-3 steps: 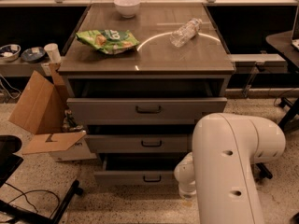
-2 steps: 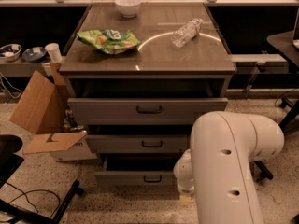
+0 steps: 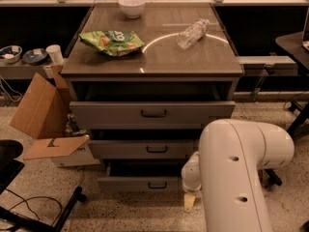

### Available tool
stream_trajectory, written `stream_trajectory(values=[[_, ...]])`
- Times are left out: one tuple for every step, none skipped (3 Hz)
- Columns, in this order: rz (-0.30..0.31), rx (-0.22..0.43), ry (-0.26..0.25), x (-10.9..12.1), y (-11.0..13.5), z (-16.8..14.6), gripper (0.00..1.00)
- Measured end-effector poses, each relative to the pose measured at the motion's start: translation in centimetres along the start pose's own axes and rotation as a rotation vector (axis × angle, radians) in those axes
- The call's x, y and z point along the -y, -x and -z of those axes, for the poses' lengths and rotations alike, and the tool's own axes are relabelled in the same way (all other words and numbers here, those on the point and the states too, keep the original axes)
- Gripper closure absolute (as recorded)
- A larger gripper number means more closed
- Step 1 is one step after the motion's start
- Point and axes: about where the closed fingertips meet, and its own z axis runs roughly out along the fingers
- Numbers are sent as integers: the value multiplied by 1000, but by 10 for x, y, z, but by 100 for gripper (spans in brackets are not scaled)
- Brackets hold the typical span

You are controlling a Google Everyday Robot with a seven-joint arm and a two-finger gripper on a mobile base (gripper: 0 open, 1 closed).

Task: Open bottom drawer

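Observation:
The bottom drawer (image 3: 140, 183) is the lowest of three grey drawers in the cabinet (image 3: 154, 71). It has a small dark bar handle (image 3: 157, 184) and stands pulled out a little, with a dark gap above its front. The middle drawer (image 3: 145, 149) and the wide top drawer (image 3: 152, 114) also stand slightly out. My gripper (image 3: 189, 201) hangs low by the floor, just right of the bottom drawer's right end, mostly hidden behind my white arm (image 3: 236, 173).
On the cabinet top lie a green chip bag (image 3: 112, 41), a clear plastic bottle (image 3: 192, 33) and a white bowl (image 3: 132, 6). An open cardboard box (image 3: 46, 120) stands at the left. A black chair base (image 3: 29, 207) is at the lower left.
My arm has shifted only slightly sideways. The bottom drawer's front has not visibly moved.

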Motion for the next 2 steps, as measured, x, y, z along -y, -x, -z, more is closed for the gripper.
stream_trajectory(values=[[-20, 31, 13, 13, 7, -24, 0], [-55, 50, 47, 28, 10, -50, 0]])
